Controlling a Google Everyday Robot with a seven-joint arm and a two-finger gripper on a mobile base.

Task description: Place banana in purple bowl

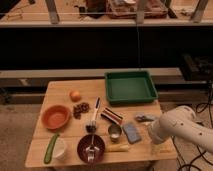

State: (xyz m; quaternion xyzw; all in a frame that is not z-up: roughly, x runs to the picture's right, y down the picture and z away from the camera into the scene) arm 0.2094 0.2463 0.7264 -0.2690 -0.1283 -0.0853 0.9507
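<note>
One white robot arm hangs over the table's front right corner, its gripper point(154, 141) at the low end with jaws spread wide and nothing in them, near the banana point(119, 147), which lies just right of the purple bowl point(81, 150). A fork point(91, 147) already lies in that bowl, so the banana could perch on it and roll out. The metal cup point(115, 131) and blue pad point(132, 133) crowd the approach and could be knocked.

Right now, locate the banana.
In the camera view the banana lies at the table's front edge, right of the purple bowl; the gripper hovers further right.

Pale banana point(119, 147) lying beside purple bowl point(81, 148)
</note>
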